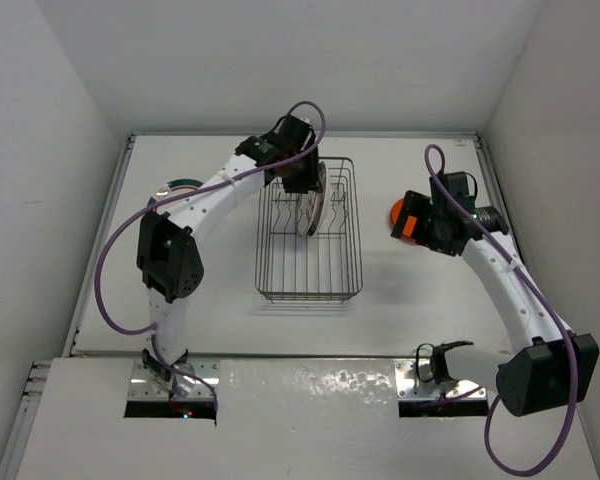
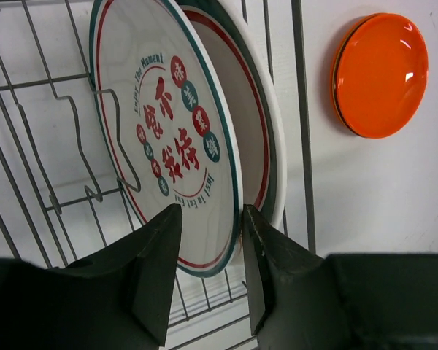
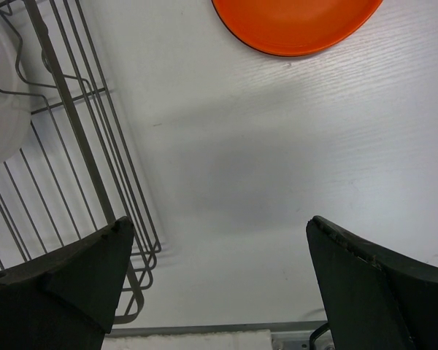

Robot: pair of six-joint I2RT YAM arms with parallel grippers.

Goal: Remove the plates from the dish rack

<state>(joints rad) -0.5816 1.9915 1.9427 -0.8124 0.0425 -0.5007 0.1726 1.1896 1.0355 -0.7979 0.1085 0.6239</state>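
Front printed plate and a second plate are standing upright in the dish rack. Orange plates are lying on the tabletop beside it. Left gripper fingers are straddling the front plate's rim; clamping cannot be confirmed. Right gripper fingers are gaping, holding nothing. Judgement: plates are looking rigid, glossy and breakable, so a square grip on the rim is advisable

Patterned plate rim partly hidden behind L gripper, wrist cam.
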